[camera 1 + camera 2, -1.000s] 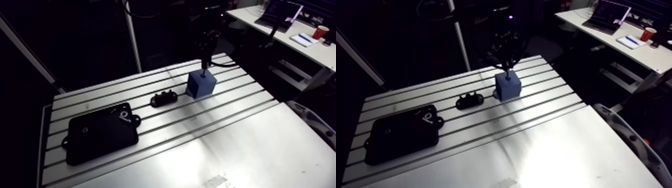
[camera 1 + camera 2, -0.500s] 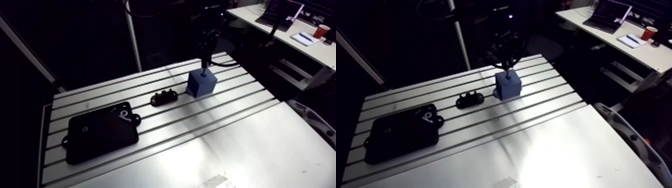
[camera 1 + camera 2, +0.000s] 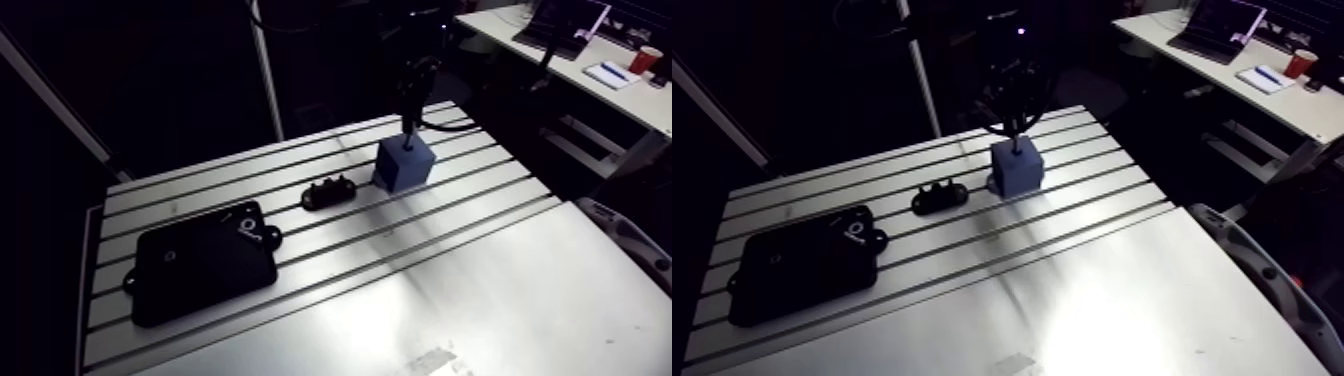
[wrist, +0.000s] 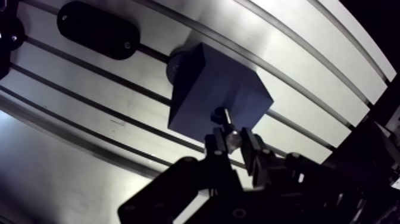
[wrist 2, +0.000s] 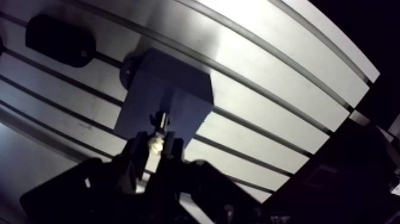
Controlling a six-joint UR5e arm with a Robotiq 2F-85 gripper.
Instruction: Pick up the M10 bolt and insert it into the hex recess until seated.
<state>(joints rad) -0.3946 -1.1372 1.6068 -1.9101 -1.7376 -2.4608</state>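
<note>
A blue block (image 4: 202, 89) stands on the slotted table (image 3: 470, 290) towards its far side. My gripper (image 4: 235, 142) hangs straight above the block, shut on a small metal bolt (image 5: 159, 124) that points down from between the fingertips. The bolt's lower end is over the block's top face, at a small dark spot there. Whether it has entered the spot I cannot tell. In the arm view the gripper (image 3: 408, 118) comes down onto the top of the blue block (image 3: 405, 165).
A black oval part (image 3: 328, 193) lies on the table beside the block, seen in the wrist view as a black oval part (image 4: 98, 30). A flat black box (image 3: 200, 262) lies further along near the table's left edge.
The whole picture has shifted slightly. The gripper with the bolt stays over the blue block.
</note>
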